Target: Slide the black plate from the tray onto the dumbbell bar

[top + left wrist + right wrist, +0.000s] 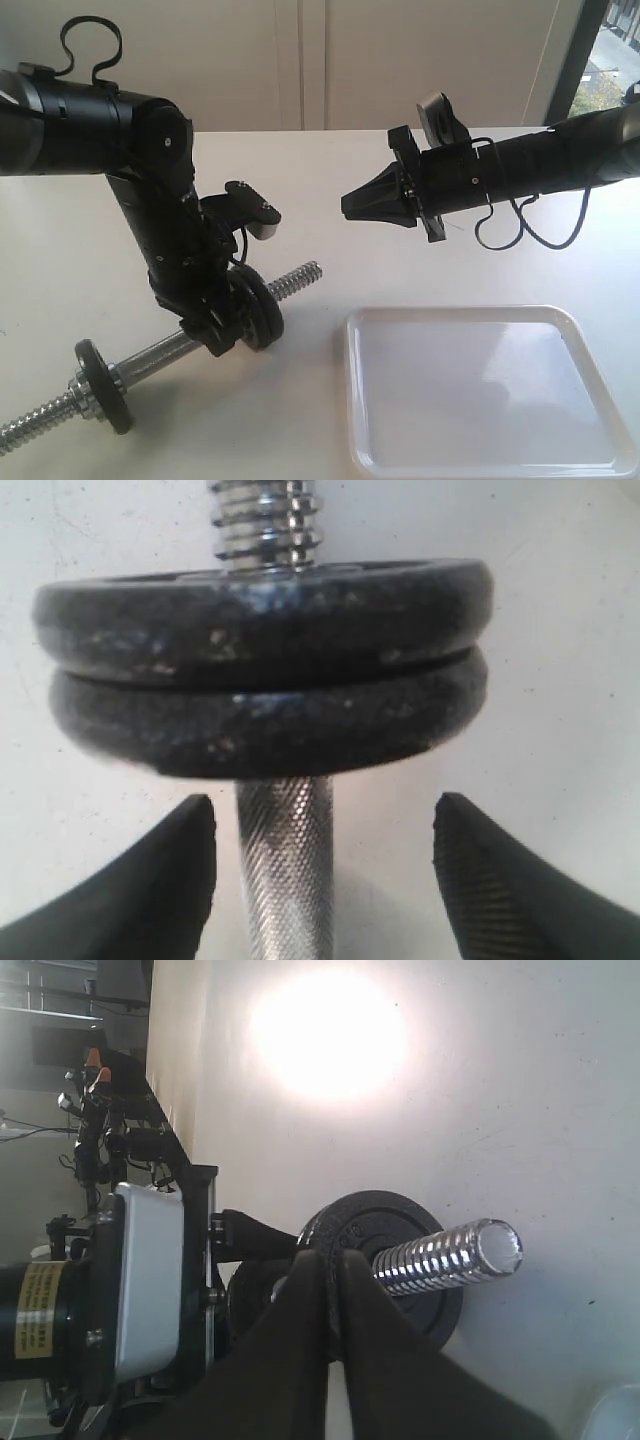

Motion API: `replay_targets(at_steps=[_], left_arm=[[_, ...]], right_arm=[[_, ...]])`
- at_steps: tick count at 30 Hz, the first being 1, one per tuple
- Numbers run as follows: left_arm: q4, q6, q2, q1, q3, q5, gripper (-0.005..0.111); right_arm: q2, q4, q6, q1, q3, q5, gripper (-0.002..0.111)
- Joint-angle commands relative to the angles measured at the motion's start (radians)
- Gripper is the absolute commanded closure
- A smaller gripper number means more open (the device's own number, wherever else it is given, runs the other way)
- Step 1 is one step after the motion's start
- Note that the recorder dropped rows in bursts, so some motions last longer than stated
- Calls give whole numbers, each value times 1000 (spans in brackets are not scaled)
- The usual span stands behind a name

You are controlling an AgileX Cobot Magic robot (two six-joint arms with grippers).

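**Judging the plate seated, with the pull-away left to do**

I see the tray (pixel 352 400) at the desk's (pixel 90 260) front-right corner with nothing in it. The dumbbell bar (pixel 160 352) lies slantwise from the front-left corner toward the middle. Two discs sit face to face on it, just inside the threaded end that points to the middle. I take the outer one, nearer the threads, for the black plate (pixel 260 620). It touches the second disc (pixel 265 725) behind it. A third disc (pixel 105 385) sits well apart, near the bar's other end.

My left gripper (pixel 325 820) straddles the knurled middle just beside the pair. Its jaws stand apart on either side of the bar, gripping nothing. My right gripper (pixel 350 208) hangs above the middle of the desk, pinched closed and empty.

To me the sliding step looks finished. The next move, I think, is to lift the left arm straight up off the bar without knocking the discs or rolling the bar.
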Motion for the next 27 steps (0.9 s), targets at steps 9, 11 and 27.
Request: replay_targets(at_steps=[9, 11, 27], left_arm=[[264, -319, -217, -4, -1, 115, 41], [303, -374, -273, -4, -1, 164, 46], [280, -474, -489, -4, 110, 123, 107]], right_arm=[[-114, 2, -44, -5, -5, 10, 104], [-190, -40, -44, -5, -5, 10, 104], [-755, -461, 16, -5, 226, -363, 104]])
